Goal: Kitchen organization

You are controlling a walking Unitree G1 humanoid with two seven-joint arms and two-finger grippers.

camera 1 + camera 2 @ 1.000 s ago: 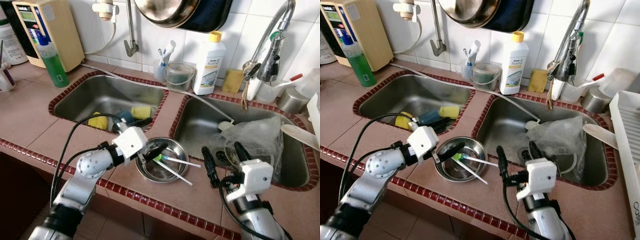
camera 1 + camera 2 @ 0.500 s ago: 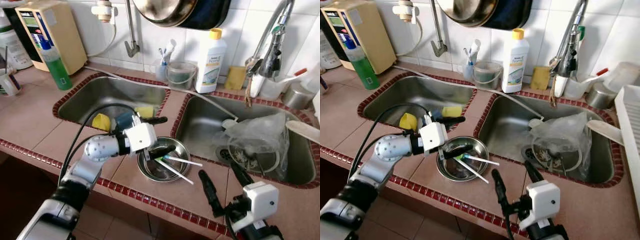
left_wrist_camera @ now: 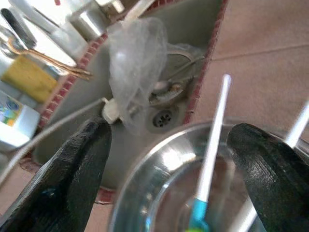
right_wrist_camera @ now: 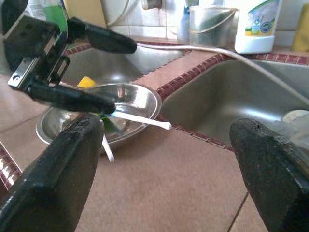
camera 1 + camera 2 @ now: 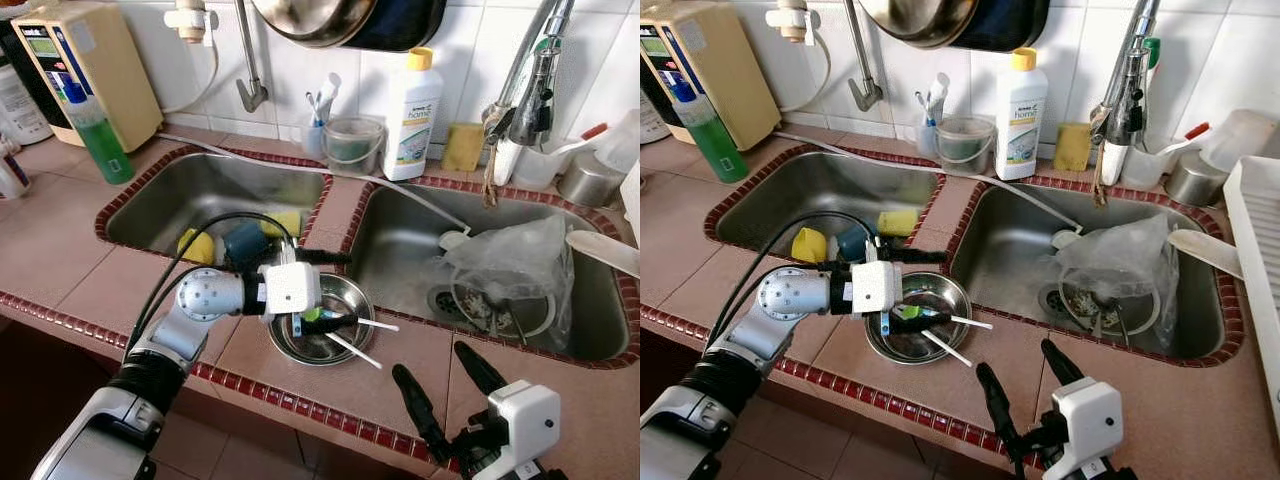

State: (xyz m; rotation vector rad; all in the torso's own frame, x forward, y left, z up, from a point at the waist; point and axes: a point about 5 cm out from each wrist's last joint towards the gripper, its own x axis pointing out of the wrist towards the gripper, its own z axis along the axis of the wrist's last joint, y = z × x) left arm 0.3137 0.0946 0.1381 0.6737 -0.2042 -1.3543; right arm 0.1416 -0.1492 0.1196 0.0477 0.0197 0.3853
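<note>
Left gripper (image 5: 325,290) reaching forward — fingers spread, right gripper (image 5: 447,392) low — fingers apart

Even, soft daylight fills the kitchen; both eye views are bright and sharp, with slight wide-angle bending at the edges. Glare gleams on the steel bowl (image 5: 318,325) and the hanging pan (image 5: 318,18). Shadows are faint. In the left wrist view the black fingers (image 3: 63,183) and nearby bowl are blurred, and its top corner is overexposed.
</note>
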